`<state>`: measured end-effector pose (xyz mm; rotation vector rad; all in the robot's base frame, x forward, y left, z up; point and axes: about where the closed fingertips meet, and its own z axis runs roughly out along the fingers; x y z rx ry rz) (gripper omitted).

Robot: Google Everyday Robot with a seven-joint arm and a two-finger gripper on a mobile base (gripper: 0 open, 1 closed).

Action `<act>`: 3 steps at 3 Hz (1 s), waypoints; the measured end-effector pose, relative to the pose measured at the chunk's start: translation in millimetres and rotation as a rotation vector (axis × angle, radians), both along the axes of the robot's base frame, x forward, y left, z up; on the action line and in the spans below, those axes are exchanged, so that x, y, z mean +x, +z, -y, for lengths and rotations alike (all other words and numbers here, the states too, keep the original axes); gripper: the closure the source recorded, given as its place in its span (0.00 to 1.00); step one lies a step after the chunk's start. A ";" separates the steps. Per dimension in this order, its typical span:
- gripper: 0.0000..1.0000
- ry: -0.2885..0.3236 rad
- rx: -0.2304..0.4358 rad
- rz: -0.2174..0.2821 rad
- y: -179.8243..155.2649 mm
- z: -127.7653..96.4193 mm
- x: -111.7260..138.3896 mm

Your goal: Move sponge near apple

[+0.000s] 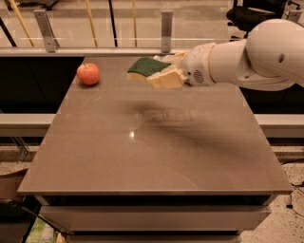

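The red-orange apple [88,74] sits on the brown table [152,142] near its far left corner. My gripper [164,71] reaches in from the right on a white arm and is shut on the sponge [146,68], dark green on top with pale yellow foam below. It holds the sponge in the air above the far middle of the table, to the right of the apple and apart from it. The clear bottle is hidden behind the gripper.
A glass rail with metal posts [166,31] runs along the table's far edge. A black office chair [251,12] stands at the back right. The table drops off at its left, right and front edges.
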<state>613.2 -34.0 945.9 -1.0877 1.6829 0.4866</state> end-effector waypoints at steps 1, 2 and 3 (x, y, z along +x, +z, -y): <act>1.00 -0.010 -0.040 -0.019 -12.9 -10.2 22.4; 1.00 0.014 -0.065 -0.046 -32.5 -31.1 38.2; 1.00 0.068 -0.059 -0.065 -48.3 -59.6 46.2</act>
